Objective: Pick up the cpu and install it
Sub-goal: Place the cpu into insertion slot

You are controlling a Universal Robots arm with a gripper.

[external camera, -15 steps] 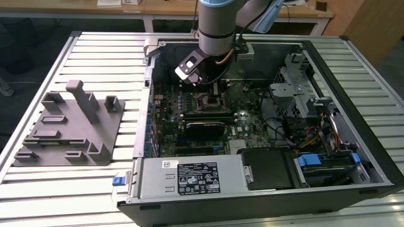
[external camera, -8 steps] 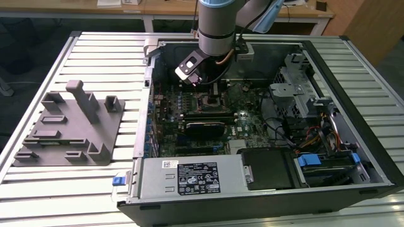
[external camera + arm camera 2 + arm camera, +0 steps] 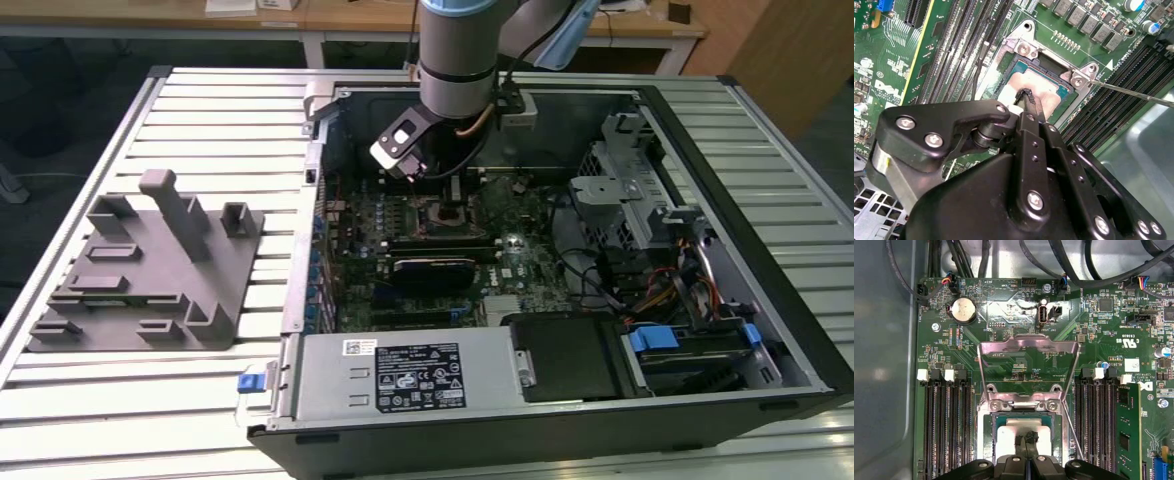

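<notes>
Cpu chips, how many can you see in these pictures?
1. The cpu lies in the motherboard socket, whose metal plate is swung open, with the shut claw over its middle. The arm hides part of the case.

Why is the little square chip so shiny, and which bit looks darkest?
In the first wrist view, light glares white off the cpu and the raised metal socket lid. In the second wrist view, the cpu shines pale at the tips of the dark gripper. In the exterior view, the inside of the computer case is shadowed, while the slatted table is bright.
</notes>
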